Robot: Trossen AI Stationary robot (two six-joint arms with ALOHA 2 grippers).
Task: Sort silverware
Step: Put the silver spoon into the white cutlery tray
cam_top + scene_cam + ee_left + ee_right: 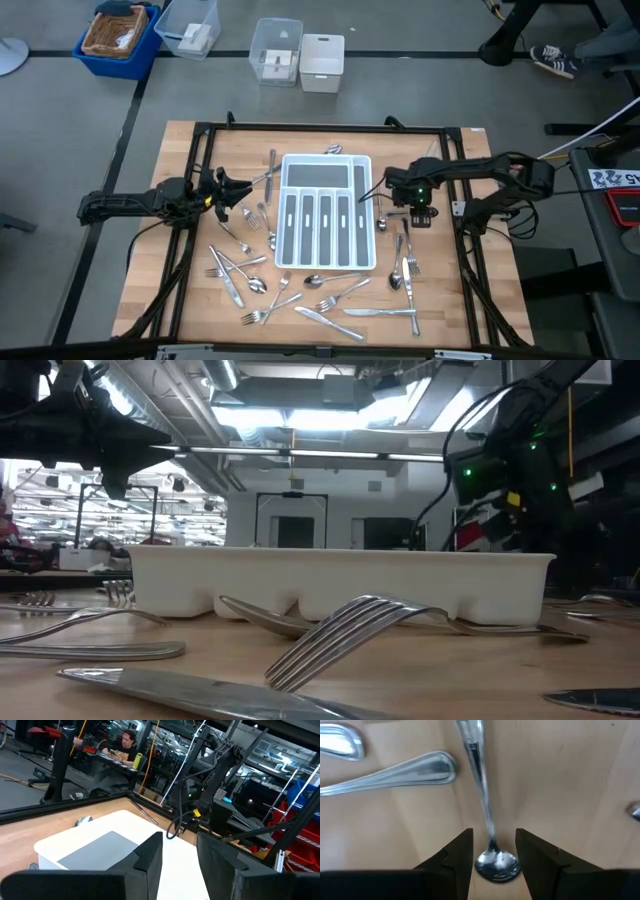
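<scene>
Right tool (493, 855) points down beside tray (326, 165), fingers parted astride a spoon (487, 835) without gripping; left tool (179, 860) open, empty

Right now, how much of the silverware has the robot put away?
Hardly any: the white tray slots look empty. In hand: the right gripper sits open around a small spoon lying on the table, not lifted. The left gripper waits open near the tray. Left: the scattered silverware all around.
</scene>
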